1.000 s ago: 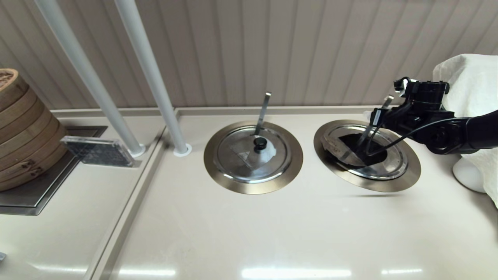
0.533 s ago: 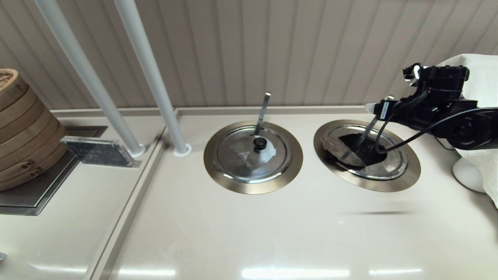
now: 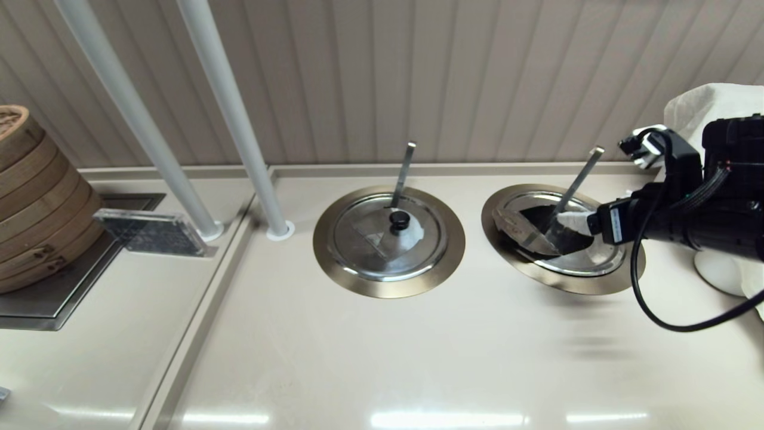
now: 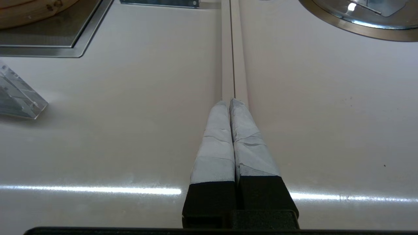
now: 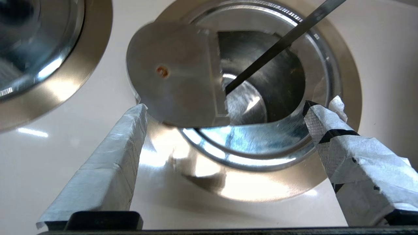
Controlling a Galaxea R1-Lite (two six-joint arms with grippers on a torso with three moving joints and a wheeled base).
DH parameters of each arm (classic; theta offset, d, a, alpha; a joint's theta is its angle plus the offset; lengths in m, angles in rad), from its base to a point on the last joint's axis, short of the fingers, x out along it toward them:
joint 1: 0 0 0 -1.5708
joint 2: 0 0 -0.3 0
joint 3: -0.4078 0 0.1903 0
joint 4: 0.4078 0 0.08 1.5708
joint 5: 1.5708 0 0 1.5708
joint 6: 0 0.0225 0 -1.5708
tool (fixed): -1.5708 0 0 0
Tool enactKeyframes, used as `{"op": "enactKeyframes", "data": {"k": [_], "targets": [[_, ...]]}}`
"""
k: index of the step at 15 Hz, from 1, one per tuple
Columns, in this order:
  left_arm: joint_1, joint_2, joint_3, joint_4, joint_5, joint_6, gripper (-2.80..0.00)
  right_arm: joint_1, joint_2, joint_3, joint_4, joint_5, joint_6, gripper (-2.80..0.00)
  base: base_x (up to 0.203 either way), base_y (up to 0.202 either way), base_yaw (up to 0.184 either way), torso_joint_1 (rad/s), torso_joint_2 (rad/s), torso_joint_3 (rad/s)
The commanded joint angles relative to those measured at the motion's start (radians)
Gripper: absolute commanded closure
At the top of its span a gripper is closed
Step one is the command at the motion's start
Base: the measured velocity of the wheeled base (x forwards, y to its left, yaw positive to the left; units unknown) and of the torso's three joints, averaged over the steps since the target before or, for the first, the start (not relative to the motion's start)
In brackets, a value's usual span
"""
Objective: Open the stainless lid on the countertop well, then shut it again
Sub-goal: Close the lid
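The countertop well (image 3: 573, 285) at the right stands partly uncovered, its dark inside showing. The stainless lid has one flap (image 3: 512, 224) folded back to the left, underside up (image 5: 173, 75), while its other part (image 3: 597, 254) still lies flat in the ring (image 5: 261, 189). Its black knob is hidden. A flat steel utensil handle (image 3: 576, 182) slants out of the opening. At the well's right side my right gripper (image 3: 580, 223) hangs open, fingers spread wide (image 5: 232, 109) and touching nothing. My left gripper (image 4: 230, 101) is shut and empty, parked over the counter seam.
The twin well with its closed lid (image 3: 388, 236) sits in the middle. Two white poles (image 3: 239, 131) rise at the back left, beside a clear stand (image 3: 149, 233) and stacked bamboo steamers (image 3: 36, 197). A white cloth (image 3: 716, 113) covers something at the far right.
My right arm has lifted off the well and swung right and nearer, so the utensil handle now shows fully. The lid flap stays folded back.
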Motion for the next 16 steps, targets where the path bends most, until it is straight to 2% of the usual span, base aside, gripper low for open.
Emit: {"op": "enactKeyframes", "data": {"k": [1, 3, 5, 7, 14, 16], "targets": [[0.0, 0.0, 0.0, 0.0, 0.0, -0.001, 0.0, 0.082, -0.056, 0.123, -0.001, -0.033, -0.116, -2.8, 0.0, 0.0, 0.0, 0.0, 0.0, 0.0], [0.0, 0.0, 0.0, 0.0, 0.0, -0.001, 0.0, 0.193, -0.073, 0.194, -0.003, -0.096, -0.188, -2.8, 0.0, 0.0, 0.0, 0.0, 0.0, 0.0], [0.0, 0.0, 0.0, 0.0, 0.0, -0.001, 0.0, 0.256, -0.077, 0.242, -0.012, -0.205, -0.223, -2.8, 0.0, 0.0, 0.0, 0.0, 0.0, 0.0], [0.0, 0.0, 0.0, 0.0, 0.0, -0.001, 0.0, 0.265, -0.065, 0.272, -0.087, -0.224, -0.261, -2.8, 0.0, 0.0, 0.0, 0.0, 0.0, 0.0], [0.0, 0.0, 0.0, 0.0, 0.0, -0.001, 0.0, 0.251, 0.169, 0.253, -0.404, -0.343, -0.267, -2.8, 0.0, 0.0, 0.0, 0.0, 0.0, 0.0], [0.0, 0.0, 0.0, 0.0, 0.0, -0.001, 0.0, 0.252, 0.174, 0.255, -0.41, -0.347, -0.267, -2.8, 0.0, 0.0, 0.0, 0.0, 0.0, 0.0]]}}
